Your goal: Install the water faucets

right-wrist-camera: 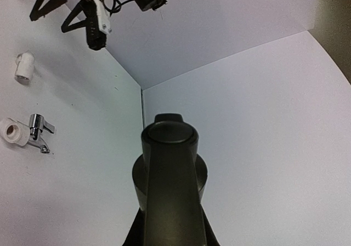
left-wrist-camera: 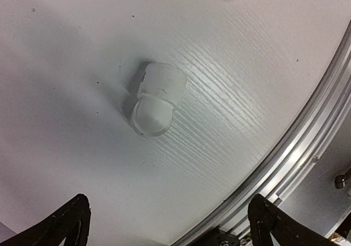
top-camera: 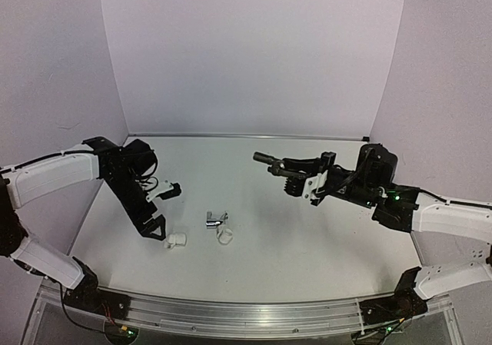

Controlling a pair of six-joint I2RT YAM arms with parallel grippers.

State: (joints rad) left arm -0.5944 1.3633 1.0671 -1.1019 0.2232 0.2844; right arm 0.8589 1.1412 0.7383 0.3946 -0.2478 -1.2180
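The matte black faucet (top-camera: 275, 163) is held in the air by my right gripper (top-camera: 298, 179), well above the table and pointing left. In the right wrist view the black faucet (right-wrist-camera: 171, 169) fills the lower middle, and the right gripper (right-wrist-camera: 171, 238) is shut on it with its fingers mostly hidden behind it. The shiny chrome faucet (top-camera: 215, 220) lies on the table's middle and also shows in the right wrist view (right-wrist-camera: 37, 128). My left gripper (top-camera: 154, 232) is open and empty, low over the table. Its fingertips (left-wrist-camera: 74, 221) stand wide apart in the left wrist view.
A white elbow fitting (top-camera: 177, 240) lies just right of my left gripper, and just ahead of the open jaws (left-wrist-camera: 158, 99). A small white ring (top-camera: 225, 237) lies beside the chrome faucet. The aluminium rail (top-camera: 246, 314) runs along the table's near edge.
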